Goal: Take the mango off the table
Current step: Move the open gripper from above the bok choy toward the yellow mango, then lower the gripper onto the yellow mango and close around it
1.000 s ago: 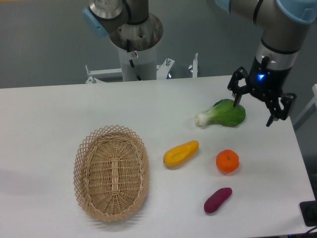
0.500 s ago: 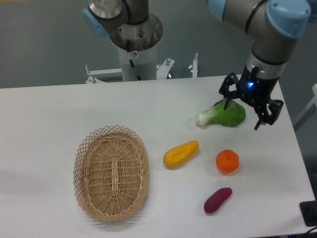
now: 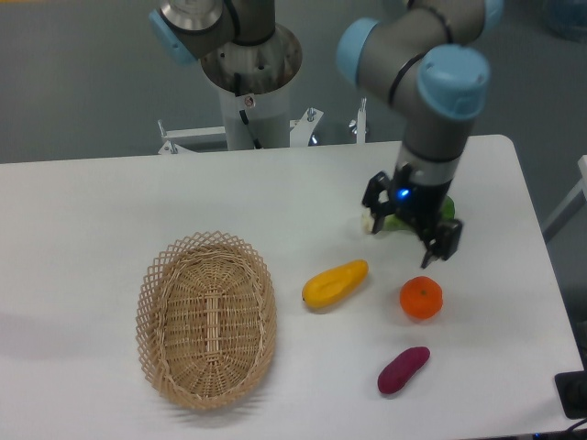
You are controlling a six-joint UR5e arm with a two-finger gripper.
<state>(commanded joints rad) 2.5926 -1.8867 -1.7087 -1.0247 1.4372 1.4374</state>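
The mango (image 3: 334, 283) is a smooth yellow-orange elongated fruit lying on the white table (image 3: 110, 202), right of the basket. My gripper (image 3: 404, 236) hangs open and empty above the table, up and to the right of the mango and apart from it. Its two dark fingers (image 3: 374, 209) point down and stand apart. It hovers over the green leafy vegetable (image 3: 447, 207), hiding most of it.
A woven wicker basket (image 3: 206, 317) lies at the left of the mango. A round orange (image 3: 421, 298) sits to the mango's right, just below the gripper. A purple sweet potato (image 3: 403, 369) lies near the front edge. The arm's base column (image 3: 249, 82) stands at the back.
The gripper has moved left and forward from the table's right edge, crossing over the green vegetable toward the mango. It stays open. The objects have not moved.
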